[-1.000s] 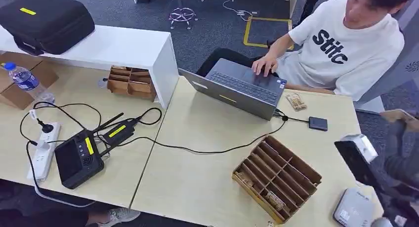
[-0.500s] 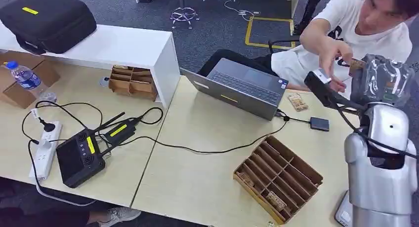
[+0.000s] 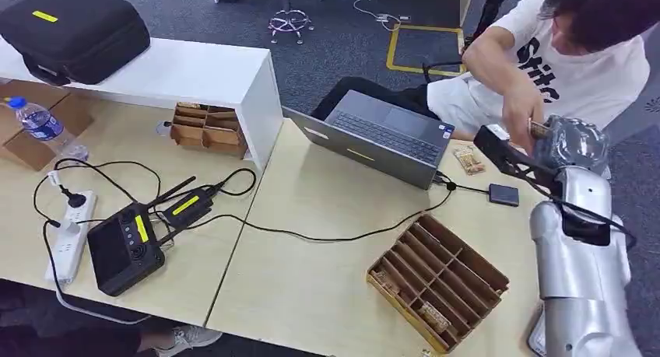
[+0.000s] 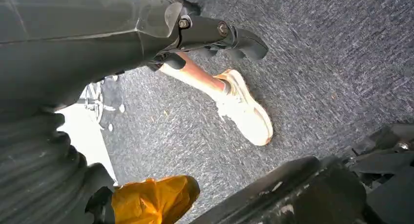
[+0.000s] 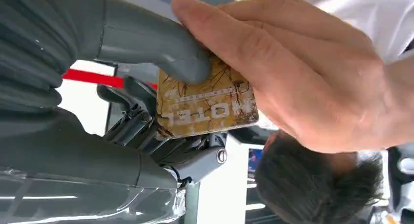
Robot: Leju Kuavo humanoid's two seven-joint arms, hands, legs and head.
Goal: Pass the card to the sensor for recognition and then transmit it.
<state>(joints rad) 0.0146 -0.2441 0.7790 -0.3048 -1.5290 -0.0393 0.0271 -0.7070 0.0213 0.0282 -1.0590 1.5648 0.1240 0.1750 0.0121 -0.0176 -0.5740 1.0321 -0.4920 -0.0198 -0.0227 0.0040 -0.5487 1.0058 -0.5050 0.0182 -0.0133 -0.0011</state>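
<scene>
two cardboard divider trays on my desk: the near one (image 3: 437,280) sits at the front right, with brown card stacks in two of its slots close to the front edge, rest of the slots look bare. the far one (image 3: 207,127) is tucked against the white shelf (image 3: 187,73), contents too small to tell. an open brown box (image 3: 35,127) at the far left, a water bottle (image 3: 43,126) standing in front of it.

my right hand (image 3: 572,143) is raised past the desk's right edge, thumb (image 5: 151,43) pressing the gold hotel card (image 5: 205,109) against its fingers, so it's clamped on the card. a person's hand (image 5: 293,72) is on the same card from the other side, fingers over its top. my left hand (image 4: 58,53) hangs low over grey carpet; i cannot tell how its fingers lie.

open desk between the laptop (image 3: 377,139) and the near tray, crossed by a black cable (image 3: 311,234). small dark sensor box (image 3: 503,194) lies near the right edge, just beside my right arm.
</scene>
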